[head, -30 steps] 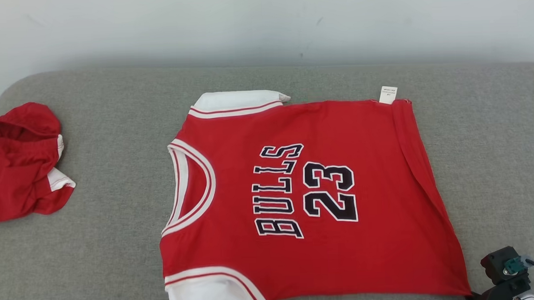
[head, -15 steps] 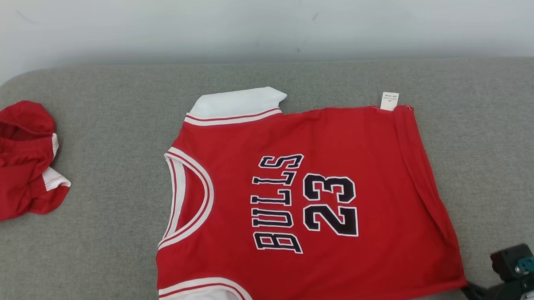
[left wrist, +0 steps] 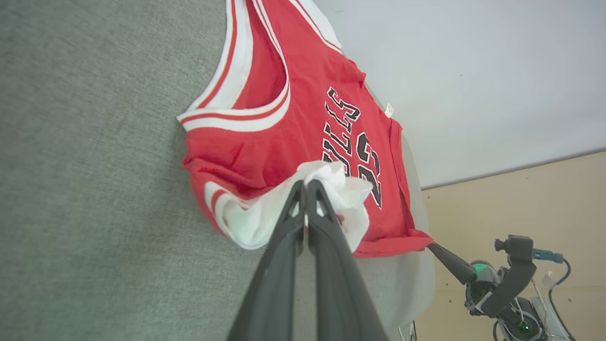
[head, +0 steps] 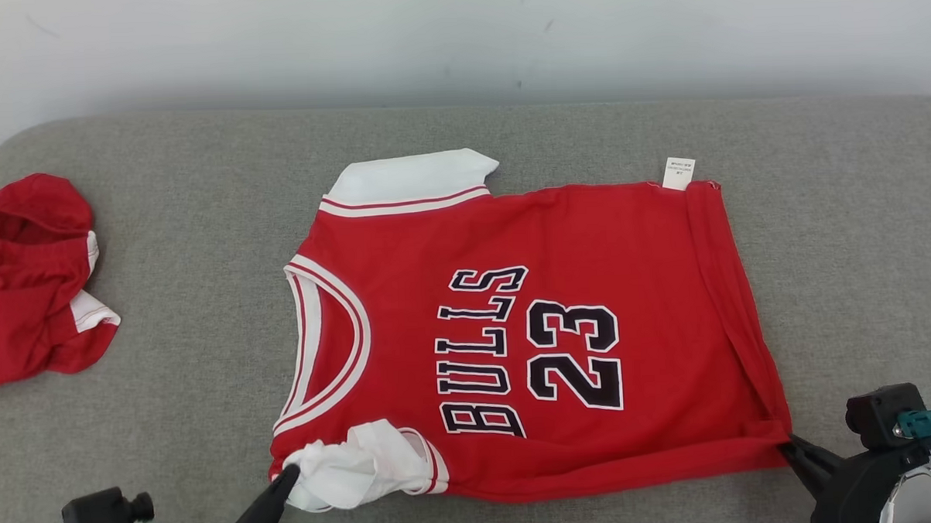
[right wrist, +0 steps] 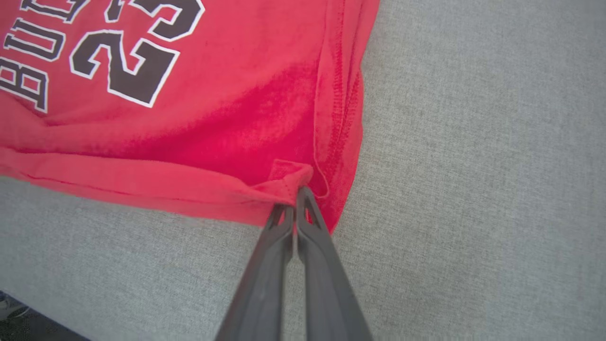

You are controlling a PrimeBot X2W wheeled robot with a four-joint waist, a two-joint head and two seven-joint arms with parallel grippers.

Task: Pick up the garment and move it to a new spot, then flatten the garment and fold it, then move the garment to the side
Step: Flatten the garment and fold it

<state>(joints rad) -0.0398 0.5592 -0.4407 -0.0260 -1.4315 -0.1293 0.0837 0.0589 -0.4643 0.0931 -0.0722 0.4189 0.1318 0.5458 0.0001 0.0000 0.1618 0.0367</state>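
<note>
- Grey upholstered cushion [head: 162,226] runs across the head view, with a pale wall [head: 458,37] along the top.
- One red jersey [head: 588,234] lies spread at centre frame, neck to the left and hem to the right, with the printed front facing up.
- The left gripper [head: 287,475], at lower left, has its fingers pinched together on the bunched white sleeve [head: 364,466] at the jersey's bottom edge.
- The right gripper [head: 785,438], at lower right, is clamped on the hem corner [right wrist: 289,182], which puckers at the fingertips.
- Handling, as I judge it: the cloth looks light, soft and limp, so it will sag between the two holds and crease readily. These two lower corners suit a fold toward the top of the frame. The pinches are thin, so the cloth could slip out.
- Count: one spread jersey, two white sleeves on it, one white tag [head: 678,172] at its upper right corner, one crumpled red garment [head: 26,308] apart at the left edge, and two grippers.
</note>
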